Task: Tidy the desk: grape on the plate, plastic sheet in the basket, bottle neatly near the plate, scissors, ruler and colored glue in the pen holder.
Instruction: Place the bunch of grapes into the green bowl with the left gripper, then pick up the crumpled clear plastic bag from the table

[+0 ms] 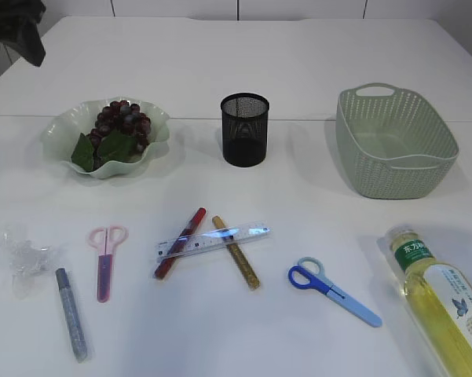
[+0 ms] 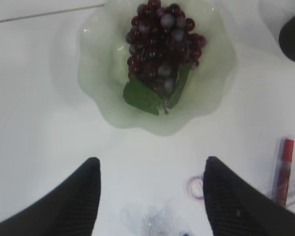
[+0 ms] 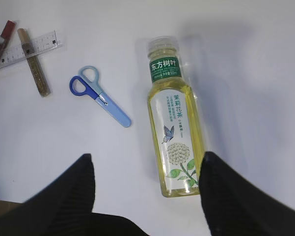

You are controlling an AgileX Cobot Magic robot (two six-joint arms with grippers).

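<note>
Yellow bottle (image 1: 444, 302) cut off, crumpled plastic sheet (image 1: 23, 255) faint

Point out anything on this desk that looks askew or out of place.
The bottle lies on its side at the desk's right edge instead of standing. The ruler sits crossed over the red glue stick and gold glue stick. The pen holder looks empty.

Exterior cam: chest height, slanting down across the counter (image 1: 298, 330). Both wrist cams look straight down from high up. Left wrist shares the plate (image 1: 59, 137) (image 2: 98, 98), right wrist the bottle (image 1: 440, 302) (image 3: 174, 123).
</note>
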